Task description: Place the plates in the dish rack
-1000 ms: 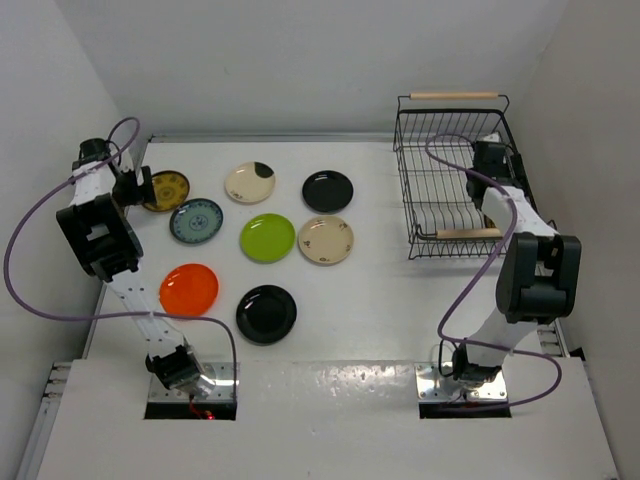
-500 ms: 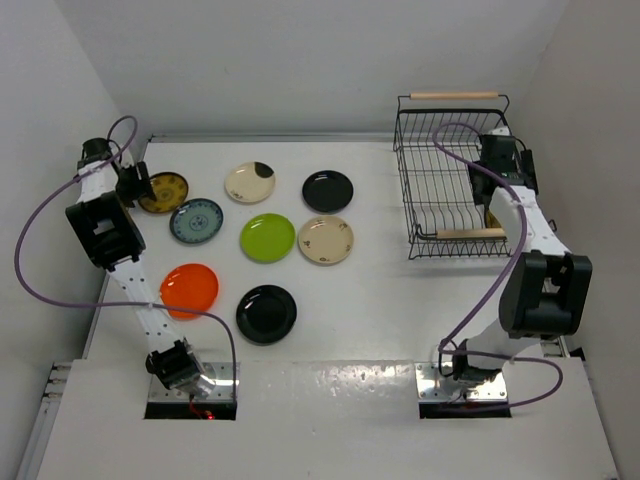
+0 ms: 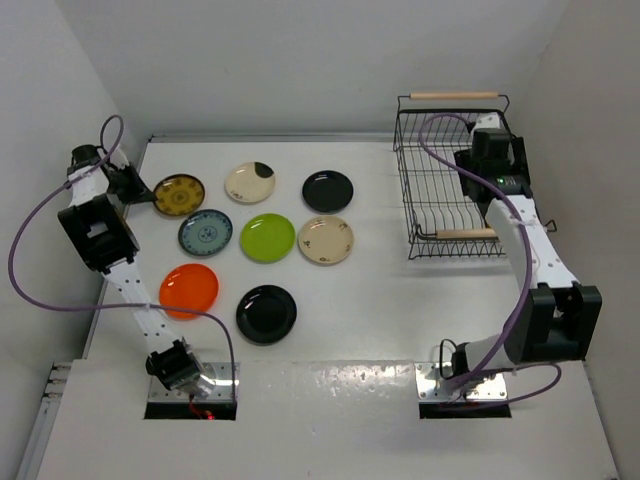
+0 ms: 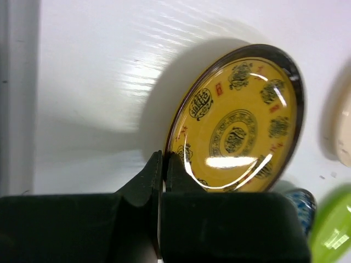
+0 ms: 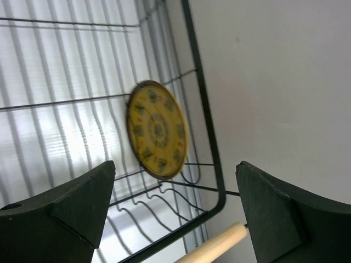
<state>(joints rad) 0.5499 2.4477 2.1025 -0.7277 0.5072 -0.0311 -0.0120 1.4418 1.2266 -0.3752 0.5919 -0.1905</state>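
Left pinching, right spread.
My left fingers [image 4: 147, 178] clamp a mustard plate [image 4: 237, 127] by its rim, upper left of the surface [image 3: 385, 295]; my right fingers [image 5: 71, 204], arm outstretched, gape over the rack [image 3: 452, 190].

We find the dish rack [image 3: 435, 195] floor open left of the mustard plate [image 5: 157, 130] standing in its near right corner. The right arm [image 3: 520, 220] overhangs that side, and the wooden handle [image 3: 468, 233] bars the near end. Left of the rack, bare table [image 3: 380, 230] reaches the cream plate [image 3: 326, 240].
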